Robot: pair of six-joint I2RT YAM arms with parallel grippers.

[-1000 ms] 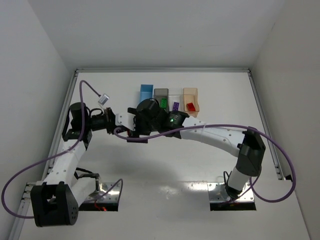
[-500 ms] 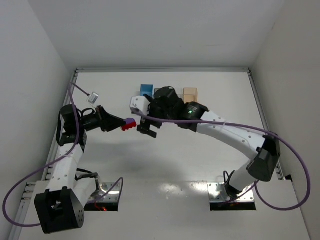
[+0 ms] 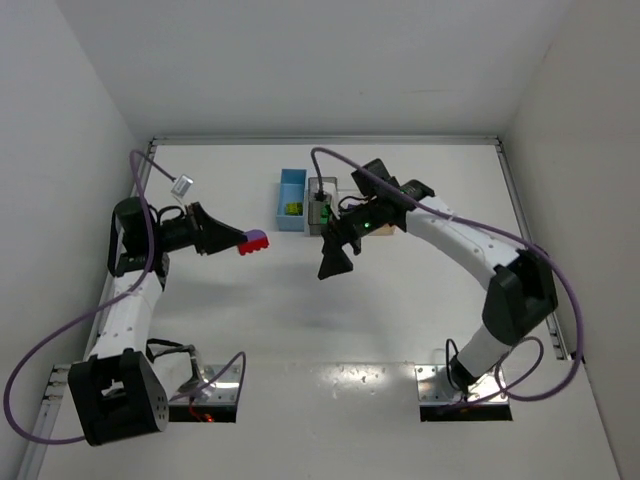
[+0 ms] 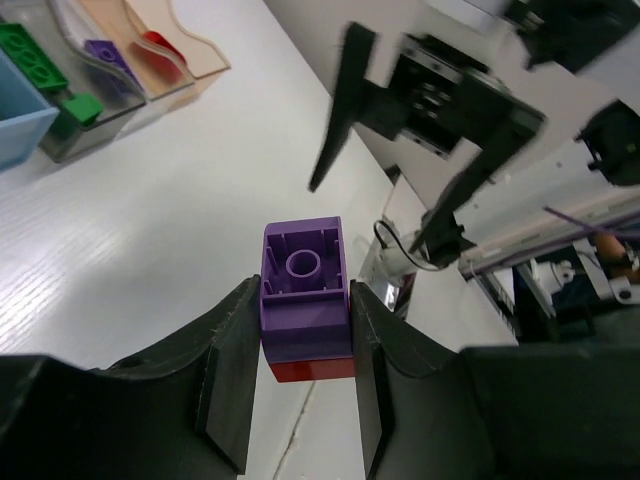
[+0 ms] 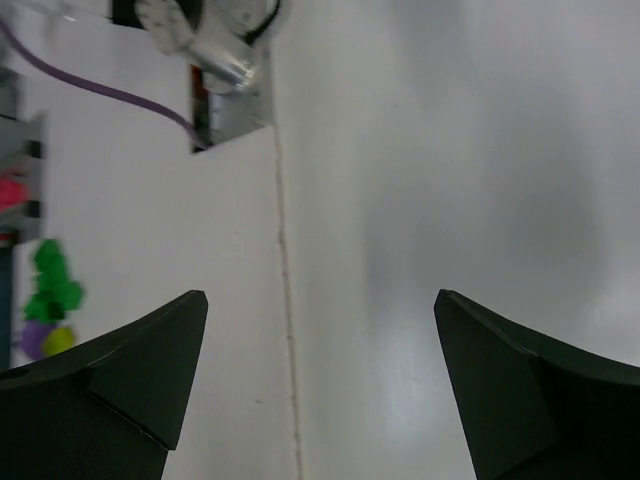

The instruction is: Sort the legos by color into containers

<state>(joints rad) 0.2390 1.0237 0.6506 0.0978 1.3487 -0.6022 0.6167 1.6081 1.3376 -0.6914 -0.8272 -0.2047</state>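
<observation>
My left gripper [image 4: 305, 292] is shut on a purple lego [image 4: 303, 285] stacked on a red lego [image 4: 314, 369], held above the table at the left [image 3: 254, 243]. My right gripper [image 3: 335, 256] hangs open and empty to the right of that stack, apart from it; it also shows in the left wrist view [image 4: 368, 210]. The containers stand in a row at the back: blue bin [image 3: 292, 192] with a yellow-green lego [image 3: 293, 208], dark grey bin [image 4: 70, 125] with green legos [image 4: 30, 58], clear bin [image 4: 118, 78] with a purple lego [image 4: 103, 50], pale orange bin [image 4: 190, 45] with a red lego [image 4: 160, 48].
The right arm [image 3: 450, 235] stretches over the clear and orange bins in the top view. Purple cables [image 3: 60, 345] loop beside both arms. The arm bases [image 3: 200, 395] sit at the near edge. White walls enclose the white table [image 3: 330, 330].
The right gripper has let go at the left gripper, opened wide and swung back to the right. The left gripper has drawn slightly left, still holding the purple-and-red stack.
</observation>
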